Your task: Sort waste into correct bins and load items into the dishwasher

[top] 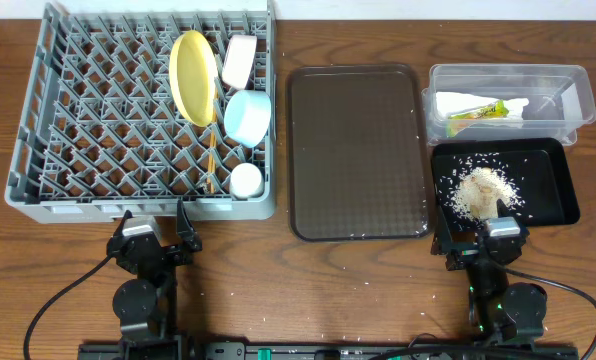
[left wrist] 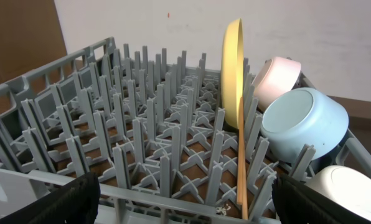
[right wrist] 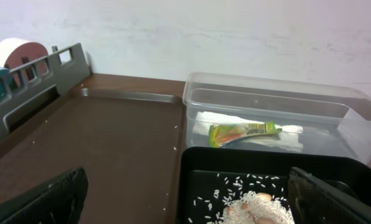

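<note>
The grey dish rack (top: 98, 110) holds the upright yellow plate (top: 194, 76), the white bowl (top: 239, 60), the light-blue bowl (top: 247, 117), the small white cup (top: 246, 180) and the chopsticks (top: 211, 160). The left wrist view shows the plate (left wrist: 231, 68), blue bowl (left wrist: 304, 121), chopsticks (left wrist: 241, 162) and cup (left wrist: 350, 193). The clear tub (top: 558, 78) holds the snack wrapper (top: 476, 111) and white napkin (top: 453, 100). The black tray (top: 553, 195) holds the rice crumbs (top: 478, 190). My left gripper (top: 153, 240) is open and empty before the rack. My right gripper (top: 483, 245) is open and empty before the black tray.
The flat brown serving tray (top: 356, 150) lies between the rack and the bins, with a few rice grains on the table near its front edge. Both arms sit at the table's near edge. A white wall stands behind the table.
</note>
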